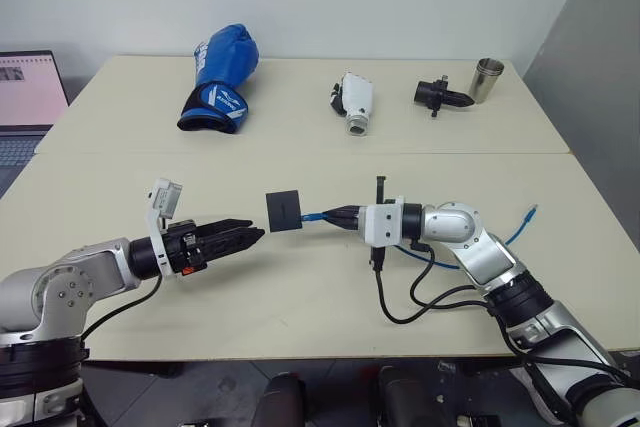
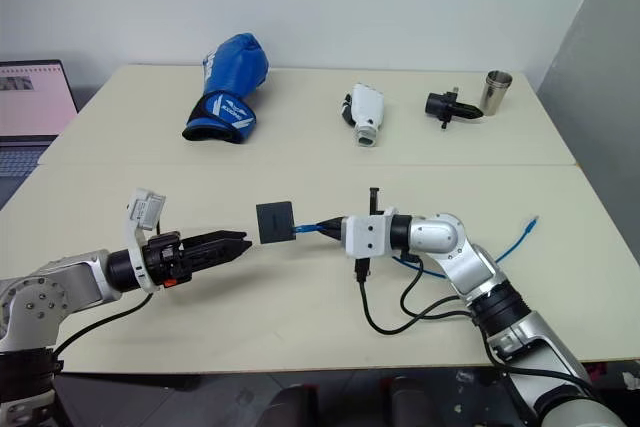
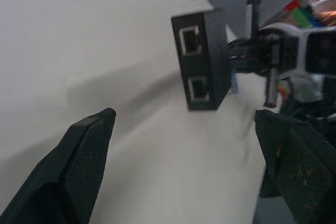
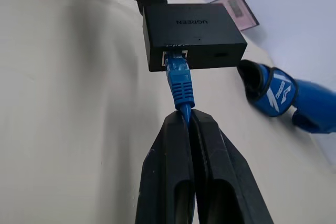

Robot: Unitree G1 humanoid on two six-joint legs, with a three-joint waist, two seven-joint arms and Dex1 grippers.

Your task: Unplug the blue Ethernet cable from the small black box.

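The blue Ethernet cable [image 4: 180, 85], pinched by the right claw [image 4: 188, 116], runs straight into the small black box [image 4: 191, 35]; left claw [image 1: 250, 237] gapes.

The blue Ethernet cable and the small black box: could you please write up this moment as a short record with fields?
Cable: thin bright blue Ethernet cable, plug seated in a port on the box's edge; far end trails over the table
Box: small flat matte black box, hanging in the air from the cable, above the beige table
Right gripper: shut on the cable just behind the plug
Left gripper: open, aimed at the box, not touching it
Free ports: two on the box's side facing the left gripper
Task state: cable not yet unplugged
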